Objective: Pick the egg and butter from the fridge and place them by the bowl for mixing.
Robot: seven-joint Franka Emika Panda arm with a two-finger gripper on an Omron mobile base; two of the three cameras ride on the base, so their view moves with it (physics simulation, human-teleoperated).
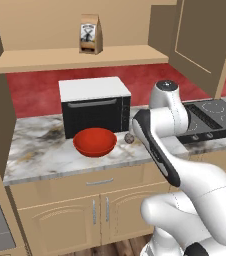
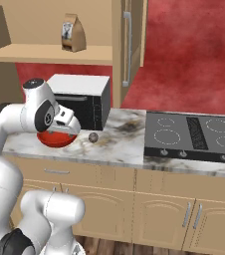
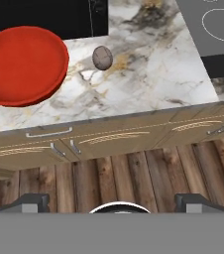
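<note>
Resting on the marble counter [image 3: 148, 74] just beside the red bowl [image 3: 22, 64], your egg [image 3: 102, 57] sits before the microwave [image 1: 95, 105]; your gripper [image 3: 112, 203] hangs back above the floor, fingers [image 3: 32, 202] apparently spread wide and empty.

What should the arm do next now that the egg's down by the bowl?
Probably turn back toward the fridge for the butter. The egg already rests on the counter beside the red bowl, the gripper is open and empty, and no butter lies there yet.
</note>
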